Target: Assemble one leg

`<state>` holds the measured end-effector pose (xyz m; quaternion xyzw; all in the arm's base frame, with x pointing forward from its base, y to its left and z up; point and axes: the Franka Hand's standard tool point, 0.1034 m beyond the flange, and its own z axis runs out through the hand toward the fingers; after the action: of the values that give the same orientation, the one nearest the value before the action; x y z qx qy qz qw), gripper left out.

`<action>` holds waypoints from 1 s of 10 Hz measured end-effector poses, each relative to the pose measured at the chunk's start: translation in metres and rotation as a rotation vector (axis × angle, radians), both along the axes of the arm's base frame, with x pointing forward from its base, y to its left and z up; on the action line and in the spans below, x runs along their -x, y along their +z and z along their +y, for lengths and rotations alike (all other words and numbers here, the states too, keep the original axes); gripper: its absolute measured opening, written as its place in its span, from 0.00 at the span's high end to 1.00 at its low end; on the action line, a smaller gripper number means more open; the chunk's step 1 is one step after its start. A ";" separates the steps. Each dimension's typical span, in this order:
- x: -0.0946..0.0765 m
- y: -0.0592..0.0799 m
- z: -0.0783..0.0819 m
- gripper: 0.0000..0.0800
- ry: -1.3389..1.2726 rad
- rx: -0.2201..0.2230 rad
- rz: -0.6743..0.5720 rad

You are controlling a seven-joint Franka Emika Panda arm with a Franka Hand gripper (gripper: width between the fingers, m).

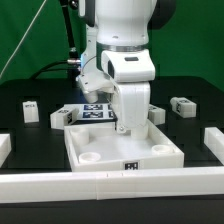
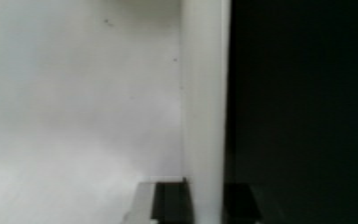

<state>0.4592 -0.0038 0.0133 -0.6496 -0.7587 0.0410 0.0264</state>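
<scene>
Your only labels are black-and-white tags, too small to read. The nearest leg [image 1: 62, 117], a chunky white post, lies on the worktop [image 1: 30, 132] at ten o'clock from the square panel [image 1: 90, 150]. The hand [image 1: 122, 125] hangs over that panel, and it grips something white.
</scene>
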 end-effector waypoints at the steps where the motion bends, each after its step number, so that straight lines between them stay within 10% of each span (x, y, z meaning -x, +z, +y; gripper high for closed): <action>1: 0.000 0.000 0.002 0.92 -0.017 0.000 -0.002; 10: -0.031 0.001 0.083 0.92 -0.127 -0.023 -0.036</action>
<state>0.4904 0.0793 0.0144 -0.6966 -0.7169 0.0188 0.0231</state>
